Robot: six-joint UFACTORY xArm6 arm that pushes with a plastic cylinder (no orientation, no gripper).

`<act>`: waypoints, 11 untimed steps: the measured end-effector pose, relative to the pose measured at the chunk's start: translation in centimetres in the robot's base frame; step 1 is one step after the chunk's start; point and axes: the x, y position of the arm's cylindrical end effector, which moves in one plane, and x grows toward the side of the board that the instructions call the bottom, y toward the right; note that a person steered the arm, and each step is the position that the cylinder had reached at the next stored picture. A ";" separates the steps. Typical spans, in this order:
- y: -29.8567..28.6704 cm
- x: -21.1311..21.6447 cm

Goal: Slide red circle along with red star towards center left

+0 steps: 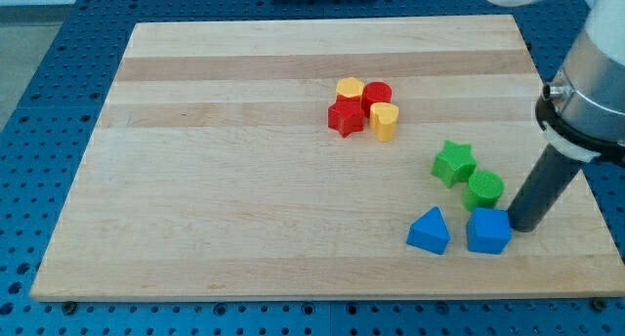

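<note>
The red circle (378,96) and the red star (345,115) sit close together right of the board's centre, toward the view's top. A yellow hexagon (350,88) touches both from above, and a yellow heart (385,121) sits just below the red circle. My tip (519,227) rests on the board near the lower right, well to the right and below the red blocks. It stands right beside the blue cube (488,231).
A green star (454,162) and a green circle (483,190) lie just left of the rod. A blue triangle (430,231) sits left of the blue cube. The wooden board (215,180) ends close to my tip on the right.
</note>
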 end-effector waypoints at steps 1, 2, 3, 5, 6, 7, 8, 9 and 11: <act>-0.1 -0.8; -0.7 -1.8; -2.3 -2.0; -0.2 -2.0; 0.8 0.0; 0.8 3.1; 0.2 4.7; -0.6 4.8; -2.2 3.9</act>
